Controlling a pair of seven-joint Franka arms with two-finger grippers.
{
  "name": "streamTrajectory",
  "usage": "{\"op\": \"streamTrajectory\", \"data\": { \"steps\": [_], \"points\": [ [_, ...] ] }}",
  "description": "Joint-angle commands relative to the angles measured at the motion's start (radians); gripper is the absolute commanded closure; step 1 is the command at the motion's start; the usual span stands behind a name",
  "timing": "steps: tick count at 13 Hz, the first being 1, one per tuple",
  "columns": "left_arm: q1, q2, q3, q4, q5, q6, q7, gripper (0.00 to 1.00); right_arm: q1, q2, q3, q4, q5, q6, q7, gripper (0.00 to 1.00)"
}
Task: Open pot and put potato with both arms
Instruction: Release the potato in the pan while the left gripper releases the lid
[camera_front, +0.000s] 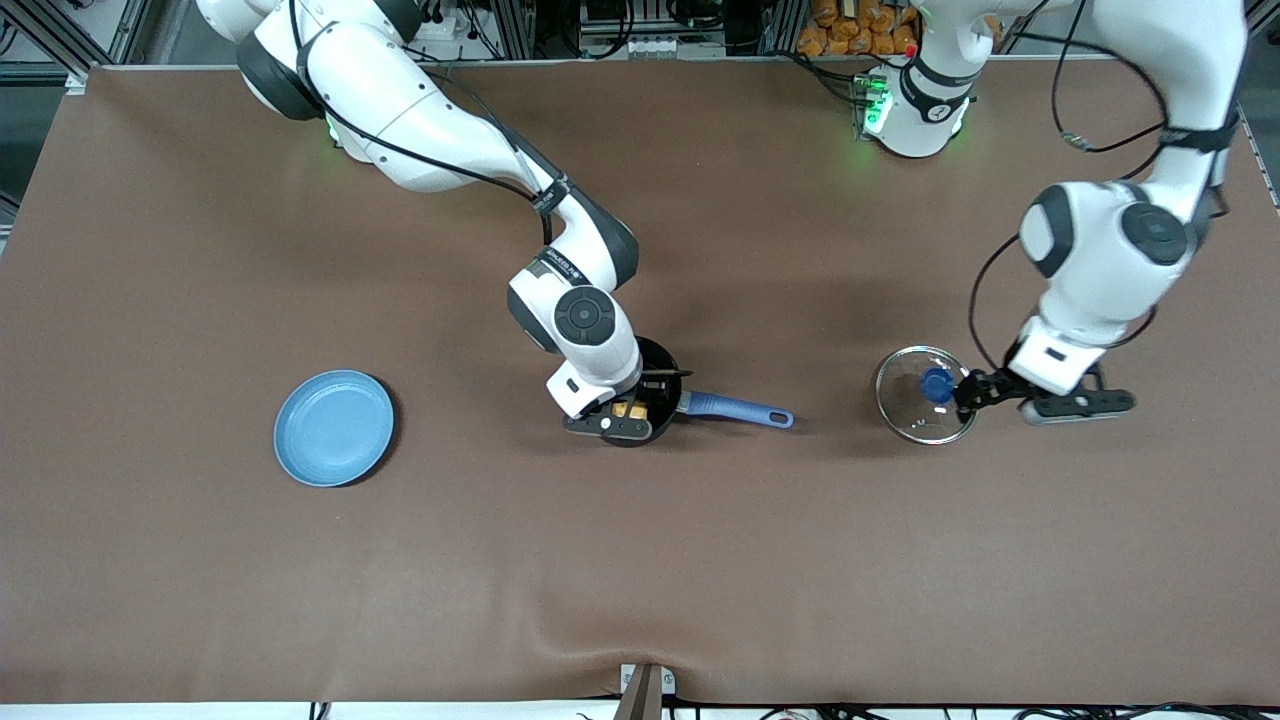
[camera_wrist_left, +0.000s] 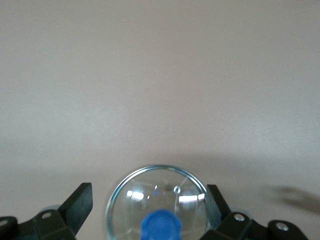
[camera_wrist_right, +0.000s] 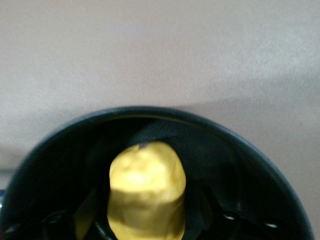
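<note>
Now | brown table (camera_front: 640, 560) (cloth-covered) | left hand (camera_front: 962, 392) spread above and beside lid (camera_front: 905, 420) | right hand (camera_front: 625, 415) spread in pot (camera_front: 662, 358), potato (camera_front: 634, 409) between

The right gripper (camera_front: 632, 412) covers most of the pot (camera_front: 662, 362), so only a sliver of potato (camera_front: 634, 409) peeks out. Up close, the potato's lower end and the pot's rim run off frame. The lid's blue knob (camera_wrist_left: 161, 227) is cut off too.
</note>
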Motion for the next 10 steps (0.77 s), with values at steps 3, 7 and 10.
{"op": "streamTrajectory", "data": {
  "steps": [3, 7, 10],
  "points": [
    [0.054, -0.051, -0.01, 0.312, -0.019, -0.574, 0.01, 0.0, -0.002, -0.045, 0.002, 0.017, -0.024, -0.026, 0.013, 0.0],
    [0.054, -0.065, -0.012, 0.532, -0.013, -0.903, 0.001, 0.0, -0.011, -0.115, 0.002, 0.02, -0.021, -0.184, 0.005, 0.0],
    [0.054, -0.13, -0.012, 0.529, -0.002, -0.965, -0.022, 0.0, -0.109, -0.258, 0.005, 0.008, -0.019, -0.308, -0.091, 0.0]
  ]
}}
